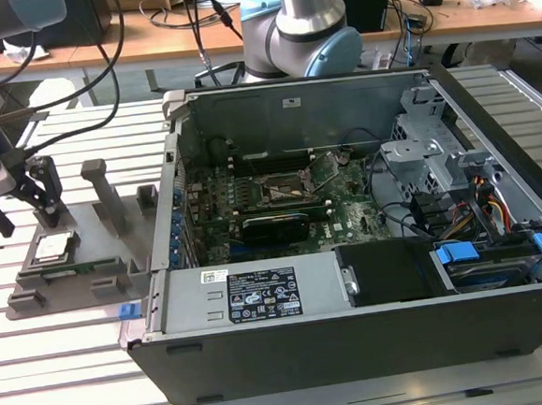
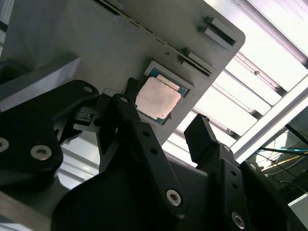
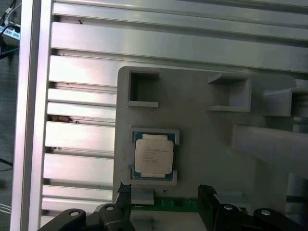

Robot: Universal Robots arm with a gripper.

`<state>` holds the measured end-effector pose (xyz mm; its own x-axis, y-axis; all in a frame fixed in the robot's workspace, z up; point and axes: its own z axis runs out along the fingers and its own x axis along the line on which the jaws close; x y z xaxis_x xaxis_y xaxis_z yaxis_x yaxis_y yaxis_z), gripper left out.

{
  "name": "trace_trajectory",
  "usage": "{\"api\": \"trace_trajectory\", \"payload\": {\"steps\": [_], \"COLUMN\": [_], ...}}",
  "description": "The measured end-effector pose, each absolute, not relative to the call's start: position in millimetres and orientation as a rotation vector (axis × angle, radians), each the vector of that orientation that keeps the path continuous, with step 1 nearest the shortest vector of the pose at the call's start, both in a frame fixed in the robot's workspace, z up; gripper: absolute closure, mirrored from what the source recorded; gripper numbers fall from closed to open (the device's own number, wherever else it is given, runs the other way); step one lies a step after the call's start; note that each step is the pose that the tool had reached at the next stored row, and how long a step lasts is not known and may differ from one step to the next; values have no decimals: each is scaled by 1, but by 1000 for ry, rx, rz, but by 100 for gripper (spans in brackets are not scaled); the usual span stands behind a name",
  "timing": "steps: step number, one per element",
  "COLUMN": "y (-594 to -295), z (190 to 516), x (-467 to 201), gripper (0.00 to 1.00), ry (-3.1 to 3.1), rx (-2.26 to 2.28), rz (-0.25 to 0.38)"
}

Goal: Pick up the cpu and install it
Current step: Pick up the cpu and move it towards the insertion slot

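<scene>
While the cpu lies in the grey tray at the exterior view's left, the gripper hangs just above it, spread and empty, so pick-up and install into the open computer case both remain. A slatted metal table carries everything; cluttered desks stand far behind. In the second wrist view the parted fingers frame the cpu without touching it. In the first wrist view the cpu sits seated in its recess.

We're in a robotics lab here: ribbed aluminium-profile table, opened grey metal computer case, cable-strewn wooden benches behind.
</scene>
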<state>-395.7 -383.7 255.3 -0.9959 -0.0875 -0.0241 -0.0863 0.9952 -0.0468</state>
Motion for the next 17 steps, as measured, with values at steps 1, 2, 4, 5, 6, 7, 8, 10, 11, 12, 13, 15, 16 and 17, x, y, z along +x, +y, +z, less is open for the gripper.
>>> {"api": "trace_trajectory", "payload": {"steps": [1,2,4,5,6,7,8,10,11,12,13,15,16,17], "y": [-384,-384,-384,-384,-384,-384,-384,-384,-384,-384,-384,-384,-384,-384], "z": [254,253,252,252,251,251,250,249,249,247,246,245,244,244], "x": [-396,-396,-396,-396,-396,-396,-396,-396,-396,-396,-396,-396,-396,-396], "gripper": [34,34,34,34,34,34,34,34,34,34,34,34,34,34], "ry": [3112,3112,3112,3112,3112,3112,3112,3112,3112,3112,3112,3112,3112,3112], "rx": [-136,-136,-136,-136,-136,-136,-136,-136,-136,-136,-136,-136,-136,-136], "rz": [-71,-71,-71,-71,-71,-71,-71,-71,-71,-71,-71,-71,-71,-71]}}
